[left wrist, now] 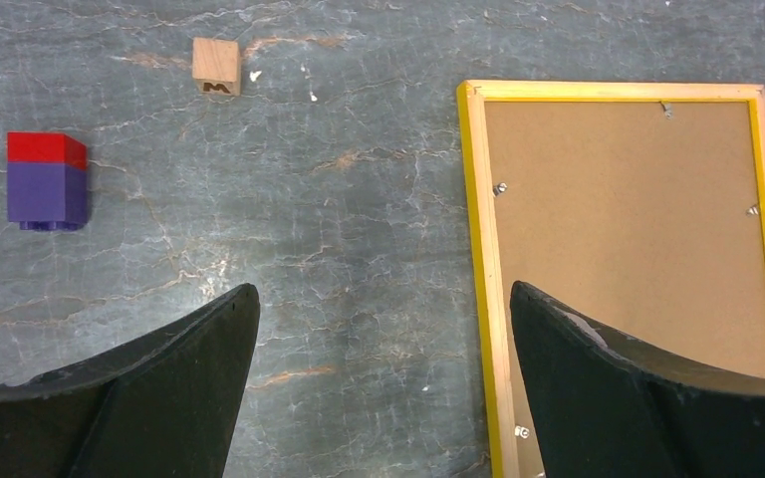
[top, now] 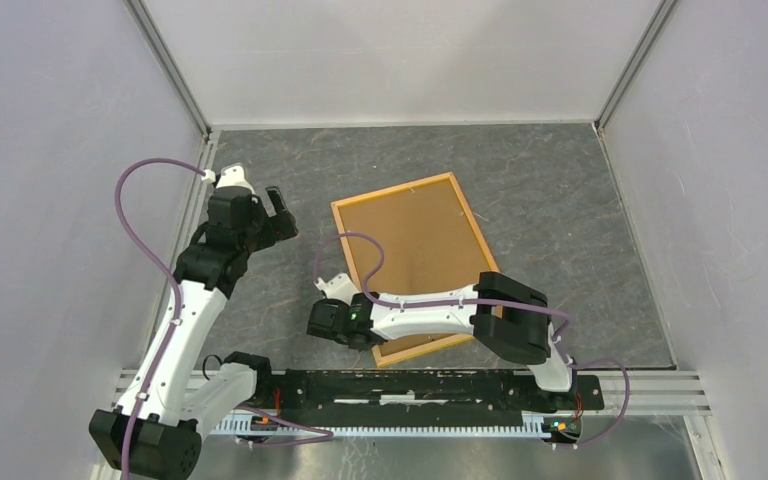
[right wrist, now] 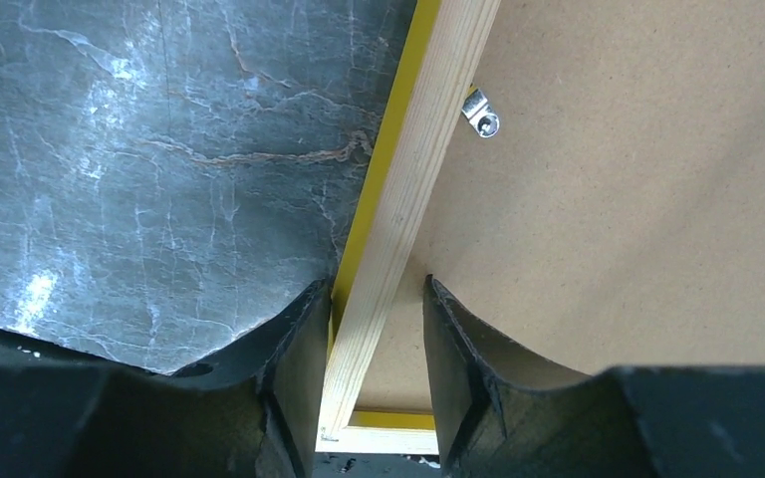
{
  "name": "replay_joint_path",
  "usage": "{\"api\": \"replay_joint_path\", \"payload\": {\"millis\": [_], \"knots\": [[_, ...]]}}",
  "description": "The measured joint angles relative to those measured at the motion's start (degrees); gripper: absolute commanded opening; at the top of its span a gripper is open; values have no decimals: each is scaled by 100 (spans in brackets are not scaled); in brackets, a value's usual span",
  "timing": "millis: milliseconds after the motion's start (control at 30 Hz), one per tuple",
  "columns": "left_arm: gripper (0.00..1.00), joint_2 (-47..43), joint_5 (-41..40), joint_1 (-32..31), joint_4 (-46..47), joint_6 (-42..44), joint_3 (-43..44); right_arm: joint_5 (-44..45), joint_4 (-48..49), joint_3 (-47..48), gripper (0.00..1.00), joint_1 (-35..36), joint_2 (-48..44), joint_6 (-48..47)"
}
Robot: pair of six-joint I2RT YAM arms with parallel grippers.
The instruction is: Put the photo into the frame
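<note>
The frame [top: 392, 190], light wood with yellow edges, lies face down in the middle of the table. A plain brown backing board [top: 415, 250] fills it. The photo is hidden or out of view. My right gripper [top: 332, 328] is low over the frame's near left corner. In the right wrist view its fingers straddle the frame's left rail [right wrist: 423, 169]: the left finger touches the yellow edge and the right finger stands a little off the wood, and this gripper [right wrist: 377, 329] is closing. My left gripper [top: 278, 215] is open and empty above the table, left of the frame [left wrist: 483, 249].
A red and purple block [left wrist: 47, 181] and a small wooden cube [left wrist: 216, 66] stand on the dark marbled table left of the frame. Small metal clips [right wrist: 480, 112] sit along the backing board's edge. Grey walls close in the table on three sides.
</note>
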Motion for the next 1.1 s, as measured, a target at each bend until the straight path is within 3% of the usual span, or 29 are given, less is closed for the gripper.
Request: {"api": "replay_joint_path", "payload": {"millis": [33,167,367,633,700,833,900,1100], "knots": [[100,-4,9,0,0,2,0,11,2,0,42,2,0,24],[100,-17,144,0,17,4,0,66,146,-74,0,9,-55,138],[100,17,597,0,144,7,-2,238,590,-741,0,4,-522,385],[100,721,1899,7,603,-136,-186,46,1644,-2133,0,-304,-1788,-321],[100,804,2380,11,929,-485,-476,-50,1897,-2350,0,-483,-2085,-503],[94,623,3351,-144,2708,-2011,-2094,-142,2218,-2542,0,-809,-2509,-824],[91,660,3497,-269,3167,-2555,-2625,-170,2350,-2568,0,-918,-2643,-957],[86,1515,3602,-693,4833,-3700,-2933,-358,2645,-2743,0,-1143,-2929,-1213]]}}
